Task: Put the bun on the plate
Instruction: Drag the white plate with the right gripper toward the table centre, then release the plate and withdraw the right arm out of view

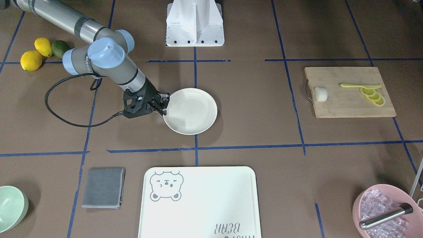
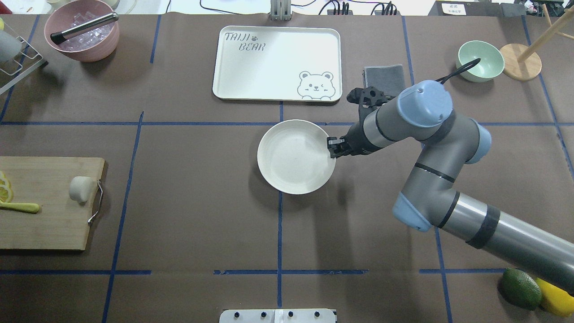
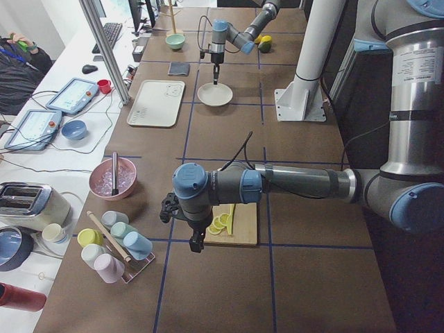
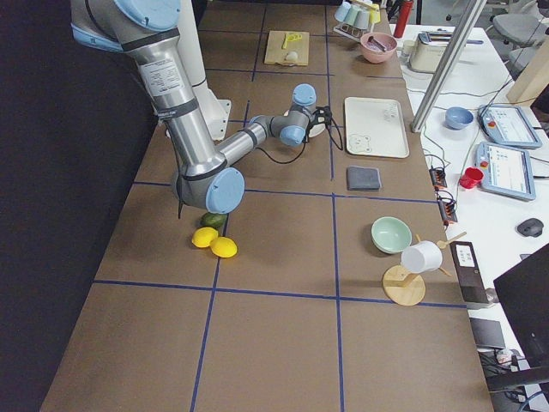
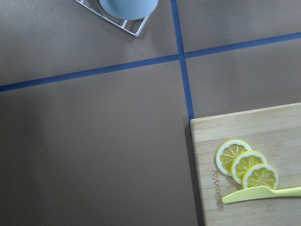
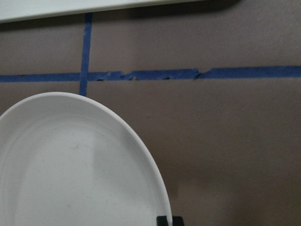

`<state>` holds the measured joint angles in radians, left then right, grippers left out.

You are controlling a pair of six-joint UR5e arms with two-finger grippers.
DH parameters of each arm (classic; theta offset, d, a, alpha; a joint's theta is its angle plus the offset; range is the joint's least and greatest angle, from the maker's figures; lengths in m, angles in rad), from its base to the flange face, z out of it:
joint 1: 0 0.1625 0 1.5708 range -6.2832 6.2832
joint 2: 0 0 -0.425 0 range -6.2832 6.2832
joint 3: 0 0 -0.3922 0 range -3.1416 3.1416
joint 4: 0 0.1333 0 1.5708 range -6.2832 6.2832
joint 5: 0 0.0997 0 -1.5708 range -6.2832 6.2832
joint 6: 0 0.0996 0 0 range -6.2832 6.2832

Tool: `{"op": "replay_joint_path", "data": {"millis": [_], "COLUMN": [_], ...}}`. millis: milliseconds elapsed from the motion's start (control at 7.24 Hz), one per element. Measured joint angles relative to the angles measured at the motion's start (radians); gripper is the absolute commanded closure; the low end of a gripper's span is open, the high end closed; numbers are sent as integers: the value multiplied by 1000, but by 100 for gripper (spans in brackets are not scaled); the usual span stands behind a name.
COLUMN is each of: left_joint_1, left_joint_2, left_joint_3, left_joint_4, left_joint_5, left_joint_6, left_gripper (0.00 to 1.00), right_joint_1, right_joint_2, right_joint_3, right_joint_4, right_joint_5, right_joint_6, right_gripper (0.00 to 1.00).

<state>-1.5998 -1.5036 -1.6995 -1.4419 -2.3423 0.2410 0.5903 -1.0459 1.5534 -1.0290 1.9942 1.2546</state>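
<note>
**Bun on board; plate pinched at rim**

Small plain white soft-looking bun [image 1: 320, 94] sits on the rectangular wooden cutting board [image 1: 350, 107], at the end with the metal handle, on the robot's left side of the table. It is not yet on the plate. Three yellow lemon slices [image 1: 373, 96] and a pale yellow plastic knife [image 1: 358, 86] lie on the same board, apart from the bun.

Round cream-white shallow plate [image 2: 291, 166] is held just above mid-table, well apart from the board and near the white rectangular bear-print tray [image 2: 269, 67].

Right gripper [image 2: 333, 148] is at the plate's rim on the robot's right side. The wrist view shows two dark fingertips [image 6: 162, 220] drawn nearly together with the rim running into the slit between them, so they are pinched on the plate's edge.

Left gripper [image 3: 197, 241] hangs above the table beside the board. It shows only in the side view, so whether its fingers are apart or together cannot be told. Its wrist camera looks down on the slices and knife.
</note>
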Motion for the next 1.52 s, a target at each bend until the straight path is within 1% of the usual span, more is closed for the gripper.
{"op": "replay_joint_path", "data": {"millis": [138, 276, 553, 691, 829, 967, 1244, 1520], "left_joint_1": [4, 7, 10, 10, 10, 11, 11, 12], "left_joint_2": [0, 0, 0, 0, 0, 0, 0, 0], "left_joint_3": [3, 5, 6, 6, 6, 6, 6, 2], "left_joint_4": [0, 0, 0, 0, 0, 0, 0, 0], "left_joint_5": [-3, -4, -5, -5, -5, -5, -4, -3], "left_joint_6": [0, 0, 0, 0, 0, 1, 1, 0], "left_gripper": [0, 0, 0, 0, 0, 0, 0, 0], "right_joint_1": [-26, -46, -62, -49, -11, 47, 193, 366], "right_joint_2": [14, 19, 25, 26, 23, 14, -26, -166], "right_joint_3": [0, 0, 4, 12, 26, 40, 62, 117], "right_joint_4": [-22, -29, -35, -49, -87, -145, -262, -296], "right_joint_5": [-22, -46, -73, -68, -43, 1, 104, 207], "right_joint_6": [18, 32, 44, 45, 40, 13, -158, -432], "right_gripper": [72, 2, 0, 0, 0, 0, 0, 0]}}
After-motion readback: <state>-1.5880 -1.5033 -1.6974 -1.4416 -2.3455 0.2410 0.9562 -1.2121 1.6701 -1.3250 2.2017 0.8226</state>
